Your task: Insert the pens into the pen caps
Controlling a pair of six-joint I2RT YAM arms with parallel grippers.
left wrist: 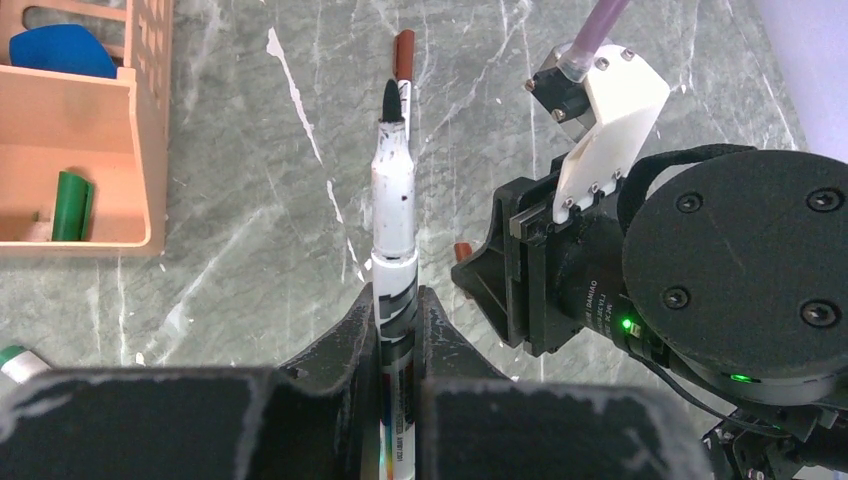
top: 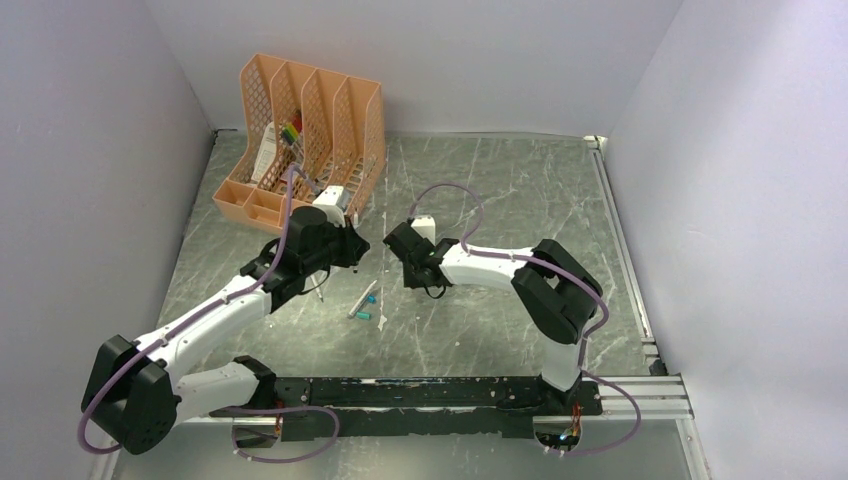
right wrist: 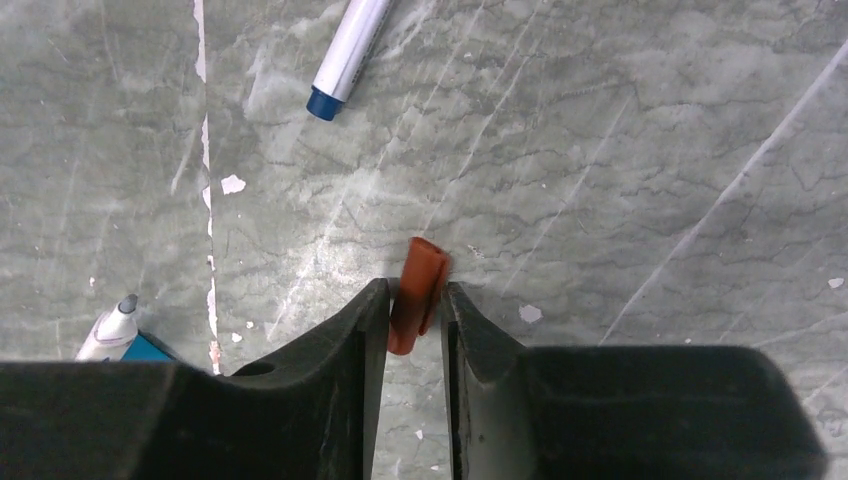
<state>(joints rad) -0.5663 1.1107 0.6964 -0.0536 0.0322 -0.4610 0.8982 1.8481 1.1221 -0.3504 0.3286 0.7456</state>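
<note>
The left tool (left wrist: 397, 300) grips a pen (left wrist: 392, 200), the right tool (right wrist: 415, 292) pinches a red-brown cap (right wrist: 422, 265) — square that tilted cap to the pen first, then push straight.

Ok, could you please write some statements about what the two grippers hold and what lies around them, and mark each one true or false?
1. The left gripper holds a pen whose dark tip is uncapped. True.
2. The right gripper holds a teal cap. False: the red-brown cap sits between its fingers.
3. The orange organizer stands at the far left of the table. True.
4. No pen lies loose on the table. False: a blue-ended pen lies there.
</note>
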